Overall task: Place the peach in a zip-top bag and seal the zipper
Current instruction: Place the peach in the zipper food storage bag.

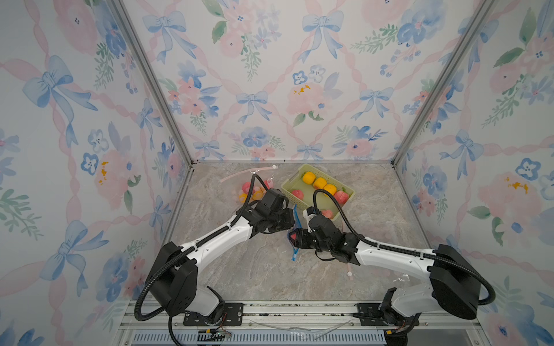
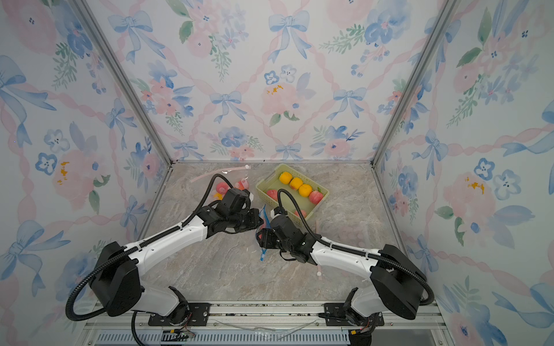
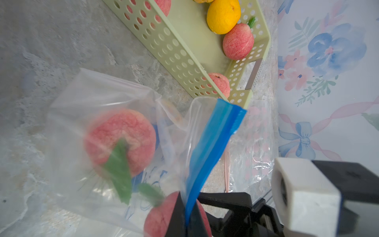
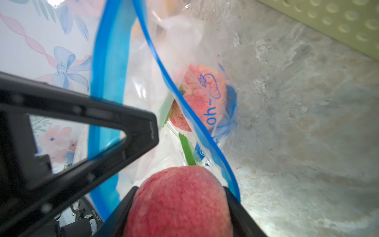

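Note:
The clear zip-top bag (image 3: 98, 96) with a blue zipper strip (image 3: 213, 143) stands near the table's middle. My left gripper (image 3: 187, 205) is shut on that zipper strip and holds the mouth up; both top views show it (image 1: 292, 221) beside the bag. My right gripper (image 4: 179, 189) is shut on a red-pink peach (image 4: 178, 211), right at the bag's open mouth between the two blue lips (image 4: 108, 82). Another peach (image 4: 203, 96) with a green leaf lies inside the bag. In a top view the right gripper (image 2: 261, 235) faces the left one closely.
A pale green perforated basket (image 1: 287, 185) behind the grippers holds oranges (image 1: 319, 182) and peaches (image 1: 341, 197). A second bag with fruit (image 1: 250, 188) and a pink zipper lies back left. Another pink-zippered bag (image 1: 349, 269) lies flat under the right arm.

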Controlling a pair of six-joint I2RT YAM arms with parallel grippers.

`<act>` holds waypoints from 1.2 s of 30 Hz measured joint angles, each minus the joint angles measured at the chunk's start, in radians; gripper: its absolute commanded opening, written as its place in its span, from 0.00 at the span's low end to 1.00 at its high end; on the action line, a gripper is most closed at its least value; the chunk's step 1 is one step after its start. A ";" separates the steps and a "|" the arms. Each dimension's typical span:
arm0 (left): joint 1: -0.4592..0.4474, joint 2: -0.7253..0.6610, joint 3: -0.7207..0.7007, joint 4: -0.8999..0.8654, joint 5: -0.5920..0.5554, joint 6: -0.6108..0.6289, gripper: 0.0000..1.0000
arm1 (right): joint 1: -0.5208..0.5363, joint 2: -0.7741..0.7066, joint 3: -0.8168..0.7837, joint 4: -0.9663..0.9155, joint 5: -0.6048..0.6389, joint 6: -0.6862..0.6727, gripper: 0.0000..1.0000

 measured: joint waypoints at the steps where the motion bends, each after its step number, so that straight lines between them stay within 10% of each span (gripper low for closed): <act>1: 0.004 0.000 -0.005 0.003 0.008 -0.002 0.00 | 0.000 0.010 0.001 -0.001 0.001 0.000 0.47; 18: 0.113 -0.008 -0.072 0.060 0.161 -0.027 0.00 | 0.029 0.047 0.154 -0.180 0.069 -0.068 0.79; 36: 0.142 0.016 -0.074 0.104 0.219 -0.026 0.00 | -0.044 -0.195 0.090 -0.280 0.092 -0.003 0.47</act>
